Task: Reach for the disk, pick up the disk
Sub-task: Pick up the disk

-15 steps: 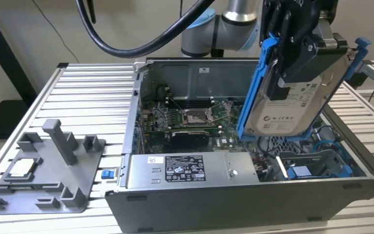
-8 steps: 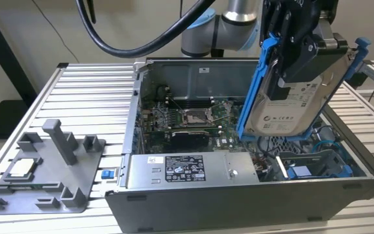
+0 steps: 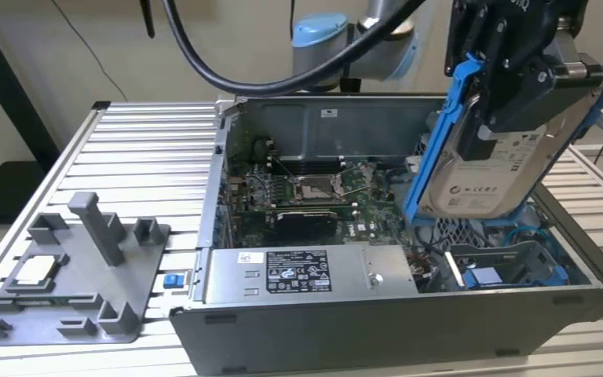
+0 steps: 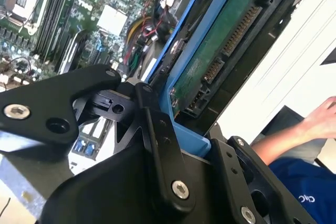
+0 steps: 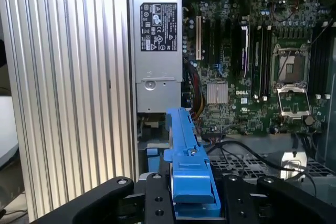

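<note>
Exterior view showed the gripper (image 3: 517, 94) clamped on the disk (image 3: 490, 177), held tilted above the open computer case (image 3: 385, 330); rigid, fairly heavy and shock-sensitive, it seemed best held by its blue carrier rails.

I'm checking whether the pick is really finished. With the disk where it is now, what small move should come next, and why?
Probably a short, straight lift. In the exterior view the end effector is shut on the disk, which hangs tilted with its lower end close above the open computer case and the blue drive bay. Rising first should keep the carrier's edge from catching there.
</note>
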### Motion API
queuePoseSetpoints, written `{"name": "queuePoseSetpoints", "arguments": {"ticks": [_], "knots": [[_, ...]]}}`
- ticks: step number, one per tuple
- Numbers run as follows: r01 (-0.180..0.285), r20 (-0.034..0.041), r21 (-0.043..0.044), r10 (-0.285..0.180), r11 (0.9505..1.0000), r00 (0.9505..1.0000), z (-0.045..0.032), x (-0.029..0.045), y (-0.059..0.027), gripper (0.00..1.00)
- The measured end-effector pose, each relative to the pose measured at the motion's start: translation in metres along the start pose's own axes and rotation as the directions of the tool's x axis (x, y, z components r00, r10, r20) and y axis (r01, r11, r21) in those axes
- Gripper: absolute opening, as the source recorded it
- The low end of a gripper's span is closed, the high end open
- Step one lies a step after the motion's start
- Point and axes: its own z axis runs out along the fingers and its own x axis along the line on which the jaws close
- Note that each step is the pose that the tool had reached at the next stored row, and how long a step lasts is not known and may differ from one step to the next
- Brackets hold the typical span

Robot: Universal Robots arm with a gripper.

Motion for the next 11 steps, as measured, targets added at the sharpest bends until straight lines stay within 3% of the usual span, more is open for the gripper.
{"name": "queuePoseSetpoints", "arguments": {"ticks": [6, 11], "knots": [[0.000, -0.0001, -0.0010, 0.000, 1.0000, 1.0000, 0.0025, 0.0012, -0.0259, 0.00], [0.000, 0.0000, -0.0010, 0.000, 1.0000, 1.0000, 0.0066, 0.0066, -0.0435, 0.00]]}}
